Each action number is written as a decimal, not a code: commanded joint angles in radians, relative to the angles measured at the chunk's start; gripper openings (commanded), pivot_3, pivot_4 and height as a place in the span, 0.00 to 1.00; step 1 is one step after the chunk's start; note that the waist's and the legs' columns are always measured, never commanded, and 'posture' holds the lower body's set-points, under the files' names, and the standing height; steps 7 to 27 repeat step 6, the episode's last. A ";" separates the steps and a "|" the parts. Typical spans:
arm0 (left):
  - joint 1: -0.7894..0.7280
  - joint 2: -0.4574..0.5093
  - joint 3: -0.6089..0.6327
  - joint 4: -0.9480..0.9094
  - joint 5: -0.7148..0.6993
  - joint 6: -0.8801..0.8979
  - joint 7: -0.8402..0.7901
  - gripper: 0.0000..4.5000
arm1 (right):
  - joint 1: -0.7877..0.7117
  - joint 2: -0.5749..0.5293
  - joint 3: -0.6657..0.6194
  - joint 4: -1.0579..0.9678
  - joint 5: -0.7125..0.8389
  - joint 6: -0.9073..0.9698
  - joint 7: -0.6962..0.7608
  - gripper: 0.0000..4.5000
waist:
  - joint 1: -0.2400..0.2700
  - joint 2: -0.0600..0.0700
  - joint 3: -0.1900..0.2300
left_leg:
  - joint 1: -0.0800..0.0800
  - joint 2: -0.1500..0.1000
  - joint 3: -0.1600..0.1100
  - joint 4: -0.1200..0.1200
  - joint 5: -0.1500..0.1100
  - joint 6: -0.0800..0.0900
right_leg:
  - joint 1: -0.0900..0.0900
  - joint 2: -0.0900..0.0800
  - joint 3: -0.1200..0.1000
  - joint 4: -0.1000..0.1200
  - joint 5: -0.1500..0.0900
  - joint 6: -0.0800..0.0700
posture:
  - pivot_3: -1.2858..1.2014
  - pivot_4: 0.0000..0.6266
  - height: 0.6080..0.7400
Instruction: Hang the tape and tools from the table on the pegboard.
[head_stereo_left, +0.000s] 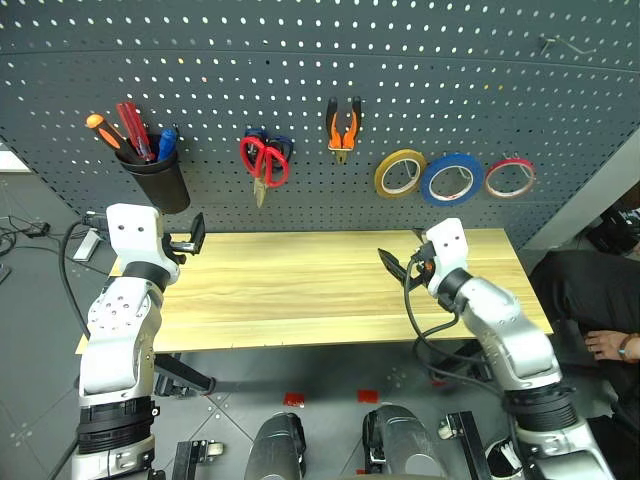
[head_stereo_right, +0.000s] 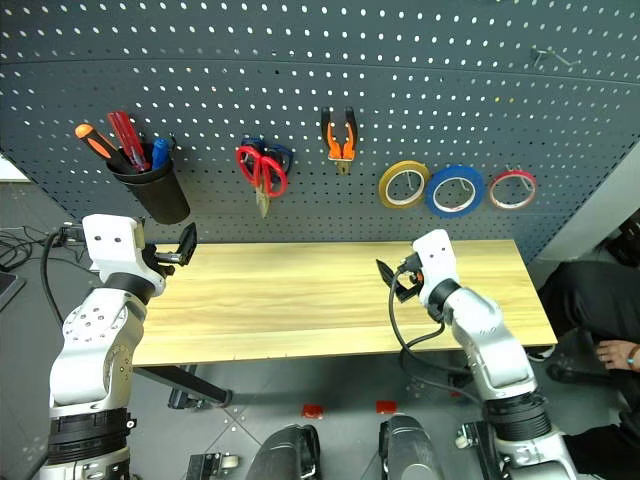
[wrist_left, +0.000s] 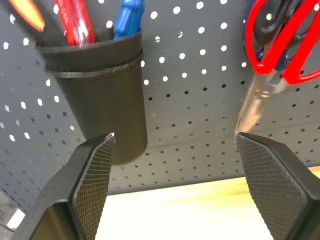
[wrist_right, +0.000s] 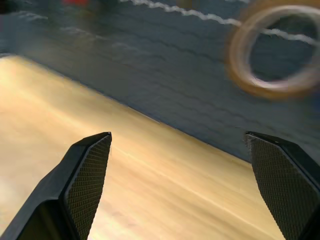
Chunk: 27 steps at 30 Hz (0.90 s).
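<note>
Both grippers, left (head_stereo_left: 190, 240) and right (head_stereo_left: 398, 266), are being held wide and empty over the table (head_stereo_left: 300, 285), blue tape (head_stereo_left: 451, 179) hanging at 1 o'clock on the pegboard (head_stereo_left: 300, 80).

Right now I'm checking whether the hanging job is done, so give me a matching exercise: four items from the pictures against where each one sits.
Items:
1. blue tape
2. red-handled scissors
3. pliers
4. slim screwdriver

Places:
A. standing in the black cup on the pegboard
B. between the yellow tape and the red tape
C. hung just left of the pliers
D. hung highest, left of the yellow tape

Pairs: 1-B, 2-C, 3-D, 4-A
</note>
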 joint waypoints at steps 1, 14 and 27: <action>0.012 -0.017 0.039 0.010 -0.002 -0.039 0.019 0.90 | 0.041 0.021 -0.063 0.106 -0.079 -0.234 -0.106 1.00 | 0.000 0.001 -0.005 | 0.000 0.000 0.000 0.000 0.000 0.000 | 0.001 0.000 0.000 0.000 0.000 0.000 | 0.46 0.17 1.00; 0.041 -0.039 0.030 0.048 0.033 -0.095 0.038 0.90 | 0.069 0.043 -0.106 0.215 -0.062 -0.331 -0.105 1.00 | -0.001 0.001 -0.019 | 0.001 0.000 0.001 0.000 0.000 0.000 | 0.001 0.000 0.001 -0.001 0.000 0.000 | 0.47 0.14 1.00; 0.041 -0.039 0.030 0.048 0.033 -0.095 0.038 0.90 | 0.069 0.043 -0.106 0.215 -0.062 -0.331 -0.105 1.00 | -0.001 0.001 -0.019 | 0.001 0.000 0.001 0.000 0.000 0.000 | 0.001 0.000 0.001 -0.001 0.000 0.000 | 0.47 0.14 1.00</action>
